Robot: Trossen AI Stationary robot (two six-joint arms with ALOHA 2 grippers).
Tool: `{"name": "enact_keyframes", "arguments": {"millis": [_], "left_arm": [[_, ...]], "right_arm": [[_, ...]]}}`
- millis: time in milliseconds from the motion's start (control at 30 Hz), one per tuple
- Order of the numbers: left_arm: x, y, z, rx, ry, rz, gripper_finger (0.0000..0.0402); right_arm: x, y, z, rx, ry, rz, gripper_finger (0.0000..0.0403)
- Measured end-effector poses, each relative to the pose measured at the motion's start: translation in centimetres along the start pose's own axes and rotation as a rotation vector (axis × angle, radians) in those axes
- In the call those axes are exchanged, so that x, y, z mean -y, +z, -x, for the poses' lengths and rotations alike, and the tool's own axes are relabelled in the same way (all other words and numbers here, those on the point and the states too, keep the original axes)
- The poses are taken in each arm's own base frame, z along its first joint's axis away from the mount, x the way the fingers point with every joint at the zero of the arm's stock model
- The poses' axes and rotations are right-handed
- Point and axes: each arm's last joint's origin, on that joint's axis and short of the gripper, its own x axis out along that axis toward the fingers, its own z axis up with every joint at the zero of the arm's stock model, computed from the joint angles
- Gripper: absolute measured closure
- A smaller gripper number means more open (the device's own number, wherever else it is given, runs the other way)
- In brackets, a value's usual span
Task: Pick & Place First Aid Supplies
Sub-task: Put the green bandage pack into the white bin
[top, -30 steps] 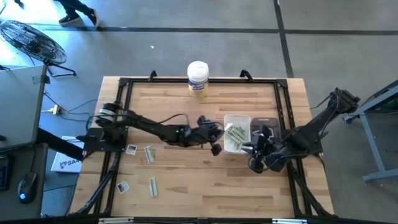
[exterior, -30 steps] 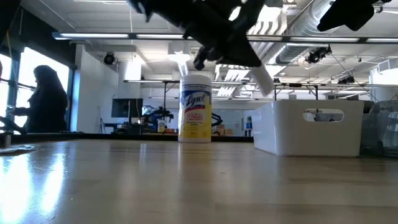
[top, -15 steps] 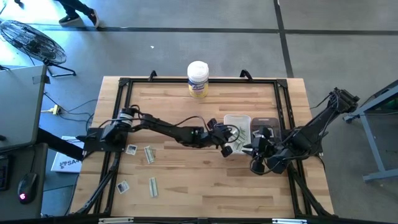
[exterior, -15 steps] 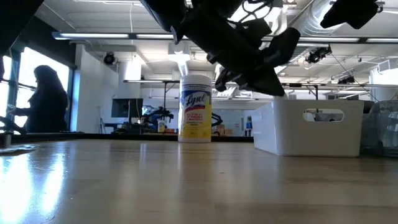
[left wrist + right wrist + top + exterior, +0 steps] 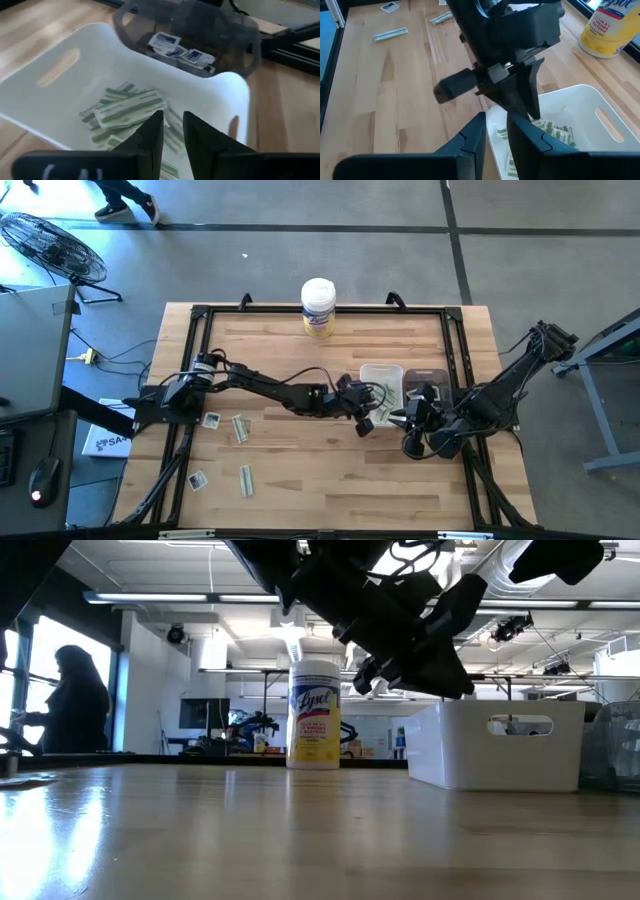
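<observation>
My left gripper (image 5: 365, 420) hangs over the near left corner of the white bin (image 5: 383, 368), fingers nearly together. The bin holds a heap of pale green-white strips (image 5: 127, 107). To the right of it stands a smoky clear tub (image 5: 428, 377) with small white squares marked in blue (image 5: 182, 47). More strips (image 5: 240, 427) (image 5: 246, 478) and squares (image 5: 211, 420) (image 5: 197, 480) lie flat on the table's left part. My right gripper (image 5: 405, 420) waits part open by the bin's near right side, pointing at the left gripper (image 5: 525, 97). My left gripper holds nothing between its two fingers. The fingers (image 5: 527, 102) slant down from the table's left. They are over the bin's inside.
A tall white canister with a yellow label (image 5: 318, 307) (image 5: 314, 715) stands at the far edge. A black frame (image 5: 200, 315) runs round the wooden top. The middle and near parts of the table are bare wood. A person (image 5: 75, 690) stands in the room beyond.
My left gripper has moved toward the table's right, from beside the bin to over its near left corner, and has tipped further down. Most of the travel came in the first half second. The white strip seen under it in the low view no longer shows there.
</observation>
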Motion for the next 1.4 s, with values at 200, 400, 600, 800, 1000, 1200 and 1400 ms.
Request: {"name": "enact_keyframes", "arguments": {"millis": [200,400,600,800,1000,1200,1400], "left_arm": [[0.3,0.7,0.9,-0.038,-0.106,-0.04,0.0312],[0.5,3.7,5.6,-0.099,-0.063,-0.12,0.0312],[2.4,2.8,11.9,-0.241,0.143,-0.255,0.0312],[5.2,-1.3,17.5,-0.381,0.312,-0.265,0.0312],[5.0,-7.2,21.0,-0.47,0.5,-0.171,0.0311],[2.8,-14.0,22.8,-0.623,0.608,-0.056,0.0311],[1.5,-16.8,24.1,-0.577,0.511,0.083,0.0311]], "right_arm": [[0.0,0.0,0.0,0.0,0.0,-0.001,0.0331],[0.0,0.0,0.0,-0.008,0.008,-0.003,0.0331],[0.0,0.0,0.0,-0.008,0.01,-0.002,0.0331],[-0.1,0.1,0.0,0.008,0.011,-0.021,0.0331],[-0.2,0.2,0.0,0.015,0.015,-0.045,0.0331],[-0.2,0.2,0.0,0.019,0.011,-0.022,0.0331],[-0.1,0.2,0.0,0.044,-0.017,-0.001,0.0331]]}}
